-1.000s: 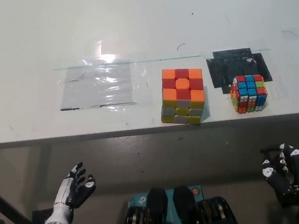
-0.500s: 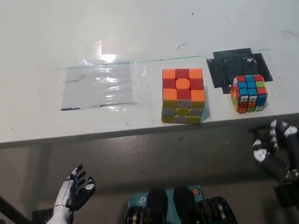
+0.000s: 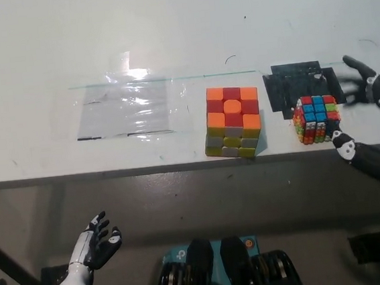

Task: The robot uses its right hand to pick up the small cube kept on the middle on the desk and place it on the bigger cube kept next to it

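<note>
Black, the right hand (image 3: 370,122) has risen from below the desk edge, where it hung half a second ago, and now moves well above desk height just right of the small cube (image 3: 316,119), fingers spread and empty, one digit towards the cube's near corner and the others up by its far side, not touching that can be seen. Neither cube has moved. The left hand (image 3: 96,240) rests low at the lower left, under the desk (image 3: 166,30), fingers apart, as before.

The small cube stands near the front edge, partly on a black patch (image 3: 285,86), with the rest of the patch behind it. The big cube (image 3: 232,122) stands well apart to its left, also close to the front edge. Further left lies a clear plastic sheet (image 3: 126,108).

The small cube is a many-tiled puzzle in red, blue, green and orange; the big cube shows an orange-and-red top and yellow-and-grey front.
</note>
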